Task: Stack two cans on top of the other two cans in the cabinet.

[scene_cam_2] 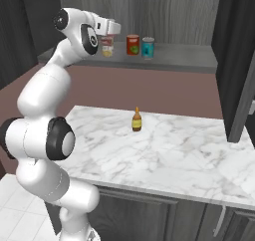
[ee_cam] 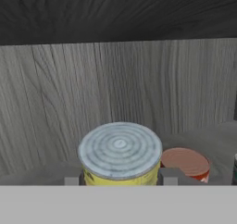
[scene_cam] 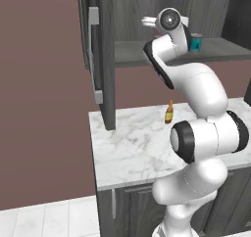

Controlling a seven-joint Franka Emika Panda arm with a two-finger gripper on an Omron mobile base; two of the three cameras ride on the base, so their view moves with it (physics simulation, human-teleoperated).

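Right between the gripper [ee_cam: 120, 177] fingers sits the yellow can [ee_cam: 120, 157], seemingly held above the shelf [scene_cam_2: 189, 60], so it could slip and knock the red-orange can [ee_cam: 186, 163] beside it.

Cabinet [scene_cam_2: 164, 16]: dark grey wood grain; shelf [scene_cam_2: 179, 58] plain grey. Can [ee_cam: 120, 154] between finger tips: yellow side, silver ringed lid. Neighbouring can [scene_cam_2: 132, 44]: red-orange. Third can [scene_cam_2: 148, 48]: teal-blue, silver top. Bottle [scene_cam_2: 136, 120]: amber, yellow label. Countertop [scene_cam_2: 169, 155]: white marble, grey veins. Wall [scene_cam: 44, 94]: dull maroon
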